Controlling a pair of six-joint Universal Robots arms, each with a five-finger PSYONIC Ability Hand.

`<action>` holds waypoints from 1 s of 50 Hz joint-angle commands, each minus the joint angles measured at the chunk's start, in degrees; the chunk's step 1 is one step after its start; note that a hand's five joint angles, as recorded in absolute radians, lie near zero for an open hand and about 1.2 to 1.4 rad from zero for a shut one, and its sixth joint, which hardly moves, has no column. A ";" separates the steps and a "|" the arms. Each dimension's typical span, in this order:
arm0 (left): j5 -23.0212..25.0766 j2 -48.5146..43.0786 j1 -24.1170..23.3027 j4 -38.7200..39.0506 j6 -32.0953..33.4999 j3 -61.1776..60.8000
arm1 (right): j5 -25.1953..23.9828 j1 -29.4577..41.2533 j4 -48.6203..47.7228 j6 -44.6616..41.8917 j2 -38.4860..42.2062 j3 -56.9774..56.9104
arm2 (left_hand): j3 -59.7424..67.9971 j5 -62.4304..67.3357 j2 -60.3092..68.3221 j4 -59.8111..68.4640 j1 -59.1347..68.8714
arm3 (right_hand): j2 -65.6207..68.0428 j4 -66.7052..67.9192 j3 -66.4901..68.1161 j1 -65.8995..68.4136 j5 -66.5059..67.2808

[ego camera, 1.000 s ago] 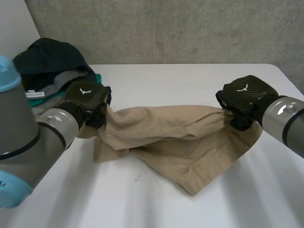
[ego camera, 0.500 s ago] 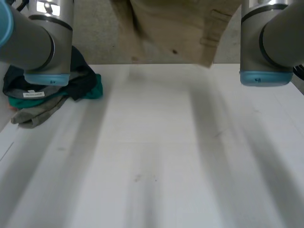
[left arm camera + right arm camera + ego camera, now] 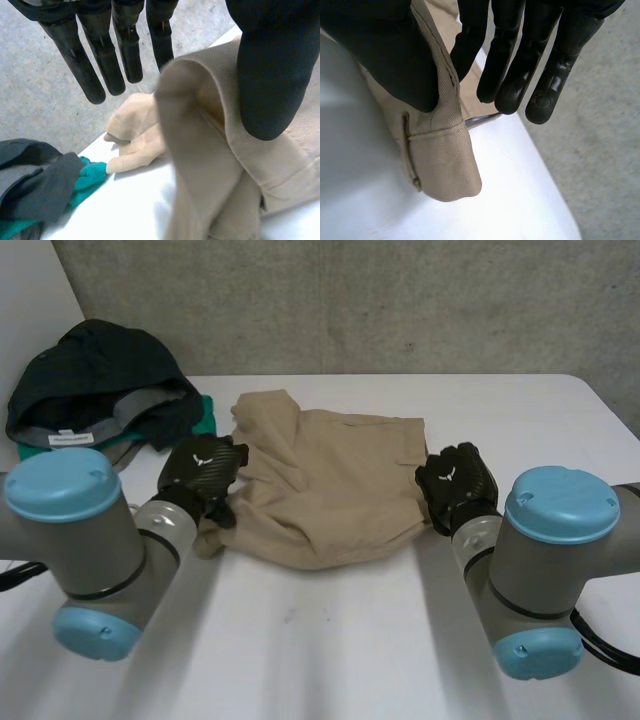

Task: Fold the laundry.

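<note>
**Laundry folding, early stage: one garment laid out, no fold finished**

At the far left, a heap of dark navy, grey and teal clothes [image 3: 95,390] is sitting on the back corner of the white table [image 3: 330,650], touched by neither hand. Next to it, the left hand [image 3: 203,472] is letting go of the near left edge of the beige twill shorts [image 3: 330,470], with a raised ridge of cloth between its thumb and straight fingers. The shorts are lying mid-table, roughly flat but rumpled, with one flap sticking out at the far left. At the right, the right hand [image 3: 455,480] is pinching the waistband corner between its thumb and straight fingers, and the corner is hanging just clear of the table. On this evidence the shorts are only being spread out; the smoothing, every fold and the whole heap are still to do.
</note>
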 commanded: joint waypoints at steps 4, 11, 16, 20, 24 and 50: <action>-0.05 11.60 -0.22 -6.78 0.02 -5.62 | -0.12 -0.23 8.72 9.81 -1.77 -0.29 | -0.46 0.50 -0.15 0.12 0.91 | 12.64 11.95 12.18 19.93 13.66; -0.58 18.47 -2.76 -6.96 -0.06 -13.00 | -0.55 -1.46 13.74 14.30 -1.77 -1.43 | 5.23 6.20 5.54 5.81 6.60 | 12.64 11.95 12.18 19.93 13.66; -0.67 20.15 -6.45 -7.13 -0.06 -15.91 | -0.55 -1.55 13.92 14.74 -1.77 -1.69 | 18.86 19.83 19.17 19.44 20.23 | 12.64 11.95 12.18 19.93 13.66; -0.67 19.71 -7.43 -8.10 -0.06 -17.32 | -0.64 -1.46 13.92 14.74 -1.77 -1.69 | 26.78 27.74 27.09 27.36 28.15 | 12.64 11.95 12.18 19.93 13.66; -0.75 17.17 -7.69 -8.71 0.02 -17.50 | -0.64 -1.37 13.92 14.74 -1.69 -1.69 | 26.80 27.76 27.11 27.37 28.16 | 12.64 11.95 12.18 19.93 13.66; -5.32 -9.46 -3.82 -5.38 8.72 2.80 | -0.91 -1.63 13.92 14.66 -1.69 -0.64 | 4.08 5.04 4.39 4.66 5.45 | 12.64 11.95 12.18 19.93 13.66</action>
